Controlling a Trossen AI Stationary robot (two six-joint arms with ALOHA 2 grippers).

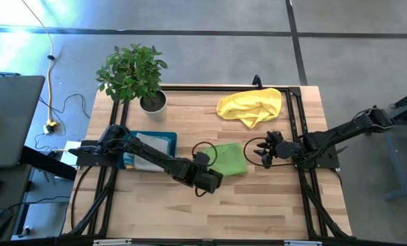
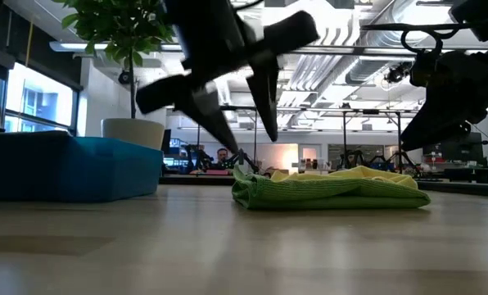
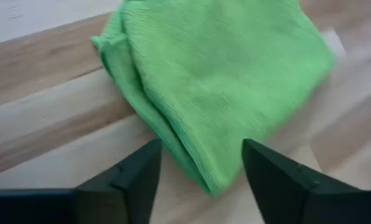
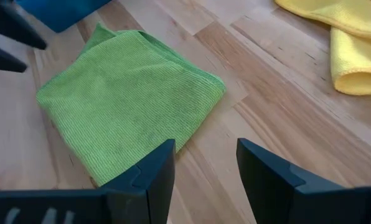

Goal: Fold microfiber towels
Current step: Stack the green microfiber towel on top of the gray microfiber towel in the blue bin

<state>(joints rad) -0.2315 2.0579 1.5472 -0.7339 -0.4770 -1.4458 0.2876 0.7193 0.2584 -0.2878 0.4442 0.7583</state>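
A lime green towel (image 1: 229, 159) lies folded into a small square at the table's middle, resting flat on the wood. My left gripper (image 1: 212, 174) hovers open just above its near left corner (image 3: 204, 177), one finger on each side and neither touching; the low view shows the fingers (image 2: 268, 106) above the cloth (image 2: 330, 190). My right gripper (image 4: 205, 144) stands open to the right of the green towel (image 4: 129, 109), above the wood. A yellow towel (image 1: 251, 106) lies crumpled at the far right.
A dark teal tray (image 1: 164, 137) holding pale cloth sits left of the green towel, under my left arm. A potted plant (image 1: 152, 102) stands at the far left. Black frame rails (image 1: 293, 116) run along the table's sides. Bare wood (image 1: 244, 212) stretches toward the near edge.
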